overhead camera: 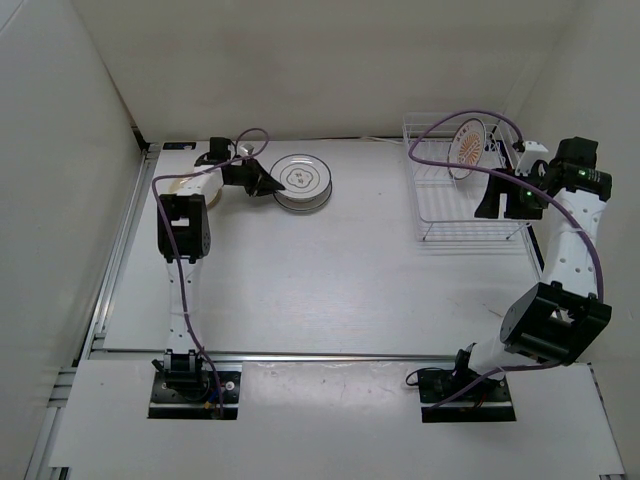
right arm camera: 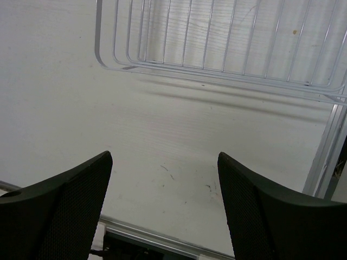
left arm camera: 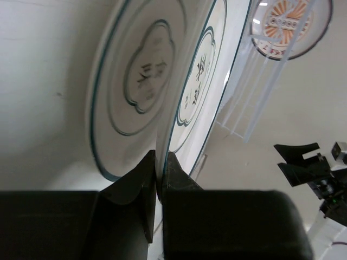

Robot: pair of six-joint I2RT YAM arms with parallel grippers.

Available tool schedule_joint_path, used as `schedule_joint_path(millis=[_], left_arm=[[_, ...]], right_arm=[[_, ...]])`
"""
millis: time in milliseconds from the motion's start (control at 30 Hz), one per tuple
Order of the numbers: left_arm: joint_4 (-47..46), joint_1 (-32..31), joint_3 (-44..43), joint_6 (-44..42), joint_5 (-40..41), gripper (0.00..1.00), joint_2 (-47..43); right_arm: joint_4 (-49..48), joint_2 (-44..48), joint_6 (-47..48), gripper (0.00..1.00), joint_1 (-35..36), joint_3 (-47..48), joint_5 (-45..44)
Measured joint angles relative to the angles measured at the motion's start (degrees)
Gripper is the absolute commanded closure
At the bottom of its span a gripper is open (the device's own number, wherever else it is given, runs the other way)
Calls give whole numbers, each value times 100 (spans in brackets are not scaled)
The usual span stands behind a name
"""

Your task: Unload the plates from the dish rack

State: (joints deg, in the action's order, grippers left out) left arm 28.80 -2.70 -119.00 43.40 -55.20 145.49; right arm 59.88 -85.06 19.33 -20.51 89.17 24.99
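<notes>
The white plate with dark rings (overhead camera: pixel 303 180) lies at the back middle of the table. My left gripper (overhead camera: pixel 262 181) is shut on its left rim. In the left wrist view the black fingers (left arm camera: pixel 172 168) pinch the thin rim of that plate (left arm camera: pixel 200 81), and a second ringed face (left arm camera: pixel 138 76) shows close beside it. The plate with the orange sunburst (overhead camera: pixel 467 147) stands upright at the far end of the white wire dish rack (overhead camera: pixel 450 228). My right gripper (overhead camera: pixel 505 203) hangs open and empty by the rack's right side. A tan rim (overhead camera: pixel 183 184) peeks out under the left arm.
White walls close in the table at the back and on both sides. A metal rail (overhead camera: pixel 300 354) runs along the near edge. In the right wrist view, the rack's base wires (right arm camera: pixel 217 54) lie ahead of my right gripper (right arm camera: pixel 164 157), over bare table.
</notes>
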Motion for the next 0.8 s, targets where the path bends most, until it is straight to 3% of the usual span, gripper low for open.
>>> schedule_joint_path(millis=[233, 333, 367, 500, 800], left_arm=[[153, 0, -11, -249, 240, 87, 212], [181, 0, -22, -341, 251, 75, 216], [188, 0, -33, -361, 254, 65, 216], [214, 0, -94, -463, 190, 46, 216], [291, -9, -184, -664, 212, 41, 192]], right_arm=[[4, 31, -50, 18, 0, -168, 33], [-9, 50, -92, 18, 0, -223, 74], [-24, 70, -98, 18, 0, -256, 87], [-46, 142, -140, 18, 0, -422, 129], [-184, 229, -254, 18, 0, -608, 234]])
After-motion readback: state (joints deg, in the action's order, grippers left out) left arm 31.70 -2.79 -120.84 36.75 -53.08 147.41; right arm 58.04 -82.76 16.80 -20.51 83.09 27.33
